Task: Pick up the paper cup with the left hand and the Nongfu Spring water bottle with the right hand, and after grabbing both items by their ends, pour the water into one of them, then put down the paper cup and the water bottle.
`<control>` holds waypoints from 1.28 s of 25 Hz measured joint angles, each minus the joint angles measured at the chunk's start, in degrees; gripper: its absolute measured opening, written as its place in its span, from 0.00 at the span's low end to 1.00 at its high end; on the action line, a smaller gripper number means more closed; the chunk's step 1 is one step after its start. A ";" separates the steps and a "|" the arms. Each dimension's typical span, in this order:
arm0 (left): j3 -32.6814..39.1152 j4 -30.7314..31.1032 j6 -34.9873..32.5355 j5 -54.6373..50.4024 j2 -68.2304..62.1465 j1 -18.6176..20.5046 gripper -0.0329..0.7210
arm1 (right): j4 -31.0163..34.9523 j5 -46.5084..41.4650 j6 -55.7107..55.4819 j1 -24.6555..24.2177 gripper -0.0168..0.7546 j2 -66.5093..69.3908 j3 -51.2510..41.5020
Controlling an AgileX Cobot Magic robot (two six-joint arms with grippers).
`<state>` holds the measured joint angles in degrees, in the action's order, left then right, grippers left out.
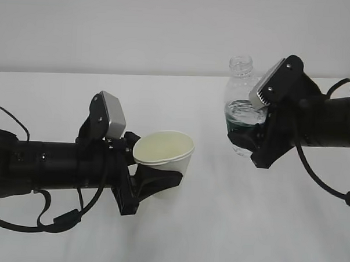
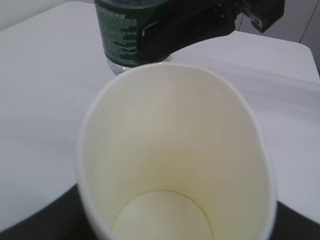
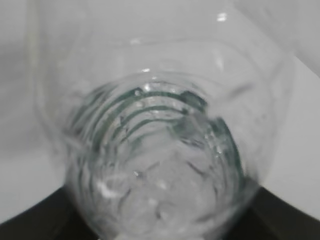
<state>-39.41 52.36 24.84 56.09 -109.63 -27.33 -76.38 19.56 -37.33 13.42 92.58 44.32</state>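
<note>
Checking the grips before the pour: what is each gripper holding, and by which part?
Left gripper holds the paper cup around its body; right gripper holds the water bottle around its labelled lower body.

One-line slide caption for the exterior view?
Left hand holds the paper cup tilted; right hand holds the uncapped Nongfu Spring water bottle upright, apart, above the white table.

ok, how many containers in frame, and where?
2. The paper cup sits in the left gripper, lifted and tipped toward the camera. The water bottle is upright in the right gripper, raised to the cup's right. None visibly hidden.
</note>
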 joint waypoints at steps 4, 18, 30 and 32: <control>0.00 -0.37 -0.32 0.07 0.01 0.00 0.61 | 0.00 0.00 2.23 0.00 0.62 0.00 0.03; 0.00 -0.63 -0.70 3.33 0.01 -0.68 0.60 | -0.11 0.00 5.52 0.00 0.62 0.00 0.03; 0.00 -0.63 -0.70 3.94 0.01 -2.61 0.60 | 2.40 1.82 6.42 0.00 0.62 3.57 0.03; 0.00 -0.63 -0.70 3.93 0.01 -2.61 0.60 | 3.33 2.86 6.73 0.00 0.62 4.23 0.03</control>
<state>-39.41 51.73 24.13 60.02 -109.62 -29.93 -73.04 22.42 -30.60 13.42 96.80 44.35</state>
